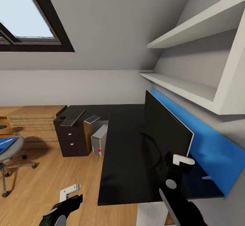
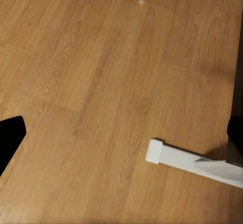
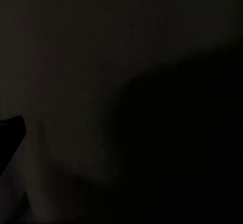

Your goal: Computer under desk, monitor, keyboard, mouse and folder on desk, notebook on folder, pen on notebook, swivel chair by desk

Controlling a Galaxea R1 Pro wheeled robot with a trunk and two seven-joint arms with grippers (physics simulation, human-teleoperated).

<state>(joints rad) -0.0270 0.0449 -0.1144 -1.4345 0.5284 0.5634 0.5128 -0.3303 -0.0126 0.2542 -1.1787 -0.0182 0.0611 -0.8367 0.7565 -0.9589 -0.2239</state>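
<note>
monitor (image 1: 166,130), keyboard (image 1: 72,117) on desk (image 1: 122,158), computer (image 1: 99,139) beneath; folder (image 1: 6,143) waits on swivel chair (image 1: 8,158); right gripper (image 1: 182,161) at monitor, left gripper (image 1: 69,191) idle, both jaw states unclear

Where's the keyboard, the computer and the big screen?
keyboard (image 1: 72,117), head view, middle of its keys.
computer (image 1: 99,140), head view, front panel above the red light.
monitor (image 1: 163,130), head view, middle of the dark screen.

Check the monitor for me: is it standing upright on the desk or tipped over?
Upright. The monitor stands on edge on the black desk top, screen vertical in front of the blue back panel.
</note>
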